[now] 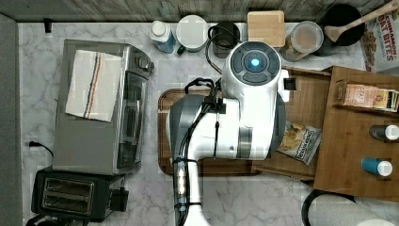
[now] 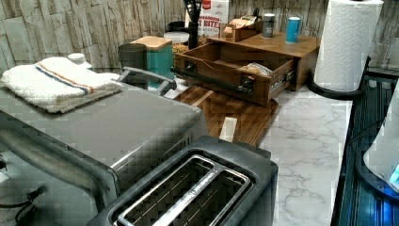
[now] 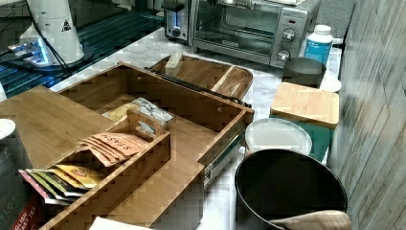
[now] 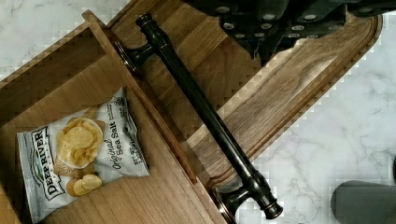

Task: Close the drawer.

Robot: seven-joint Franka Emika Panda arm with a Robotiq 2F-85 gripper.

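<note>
The medium-brown wooden drawer (image 4: 93,186) stands pulled open, its dark metal bar handle (image 4: 205,116) just below the jaws; those are narrow.

The chip bag (image 4: 84,154) in the drawer (image 4: 140,196) reads "Deep River, Original Sea Salt". The tea sachets (image 3: 112,143) read "Stash". The cereal box (image 1: 382,40) reads "Oat Bites".
</note>
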